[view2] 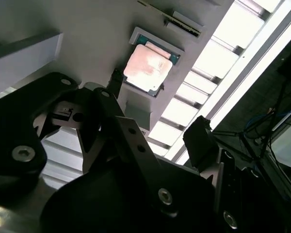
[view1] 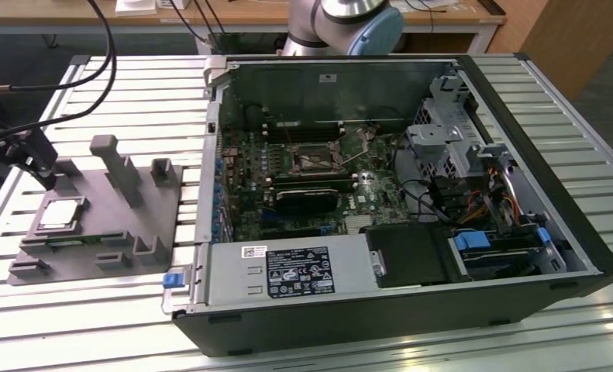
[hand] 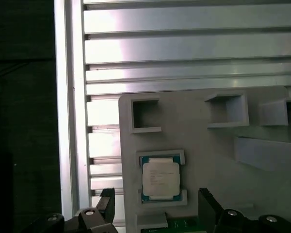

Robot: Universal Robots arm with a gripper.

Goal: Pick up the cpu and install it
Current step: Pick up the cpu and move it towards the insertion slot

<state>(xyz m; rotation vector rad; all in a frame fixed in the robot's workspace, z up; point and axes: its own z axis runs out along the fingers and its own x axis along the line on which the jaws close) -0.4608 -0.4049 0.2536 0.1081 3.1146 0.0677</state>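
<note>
The cpu (view1: 61,215), a small silver-grey square chip, lies flat in a framed recess of the grey studded tray (view1: 110,256) at the exterior view's left. It shows in both wrist views (view2: 147,68) (hand: 160,178). My gripper (view1: 43,177) hovers above the tray's far part, just beyond the chip and apart from it. In both wrist views the gripper (hand: 157,206) (view2: 157,111) is open, its black fingers (hand: 106,204) spread wider than the chip, with nothing between them. The metal-framed socket (view1: 315,160) sits on the green board inside the open computer case.
The open black computer case (view1: 554,201) lies on its side on the slatted aluminium table (view1: 141,93), with a power supply (view1: 285,271), drive cage (view1: 441,147) and cables inside. Upright grey blocks (view1: 115,167) stand on the tray. The arm's base (view1: 348,19) rises behind the case.
</note>
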